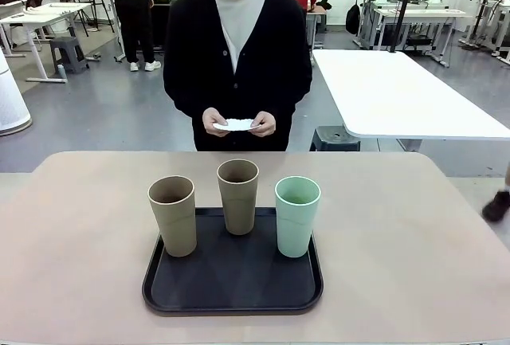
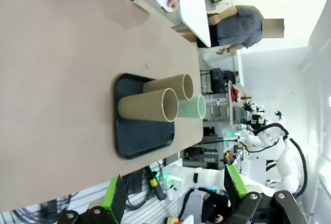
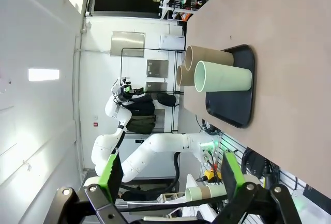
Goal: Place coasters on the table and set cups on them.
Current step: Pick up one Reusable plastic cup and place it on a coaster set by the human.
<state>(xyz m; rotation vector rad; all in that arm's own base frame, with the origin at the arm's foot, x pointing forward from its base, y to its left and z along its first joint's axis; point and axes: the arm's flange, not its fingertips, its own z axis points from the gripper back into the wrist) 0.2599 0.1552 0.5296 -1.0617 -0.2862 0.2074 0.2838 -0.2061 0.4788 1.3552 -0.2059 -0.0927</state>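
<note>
Beige counter (image 1: pixel 72 249) carries the black tray (image 1: pixel 231 285). Left claw (image 2: pixel 173 182) and right claw (image 3: pixel 170 159), both released and empty, hang well apart from the tray. Three cups (image 1: pixel 238 197) stand upright on the tray. Beyond the tray, the person's hands (image 1: pixel 263 127) hold the coasters (image 1: pixel 235 125). None lies on the counter yet, so coaster-laying looks the step in hand. Next, a coaster must land beside the tray before any cup lifts.

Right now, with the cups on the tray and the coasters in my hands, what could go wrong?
1. The mint cup, middle tan cup and left tan cup stand close together on the tray; reaching for one could tip a neighbour, since they are tall with narrow bases.
2. The coasters are in your hands, none on the table; a cup moved now would likely land on bare tabletop.
</note>
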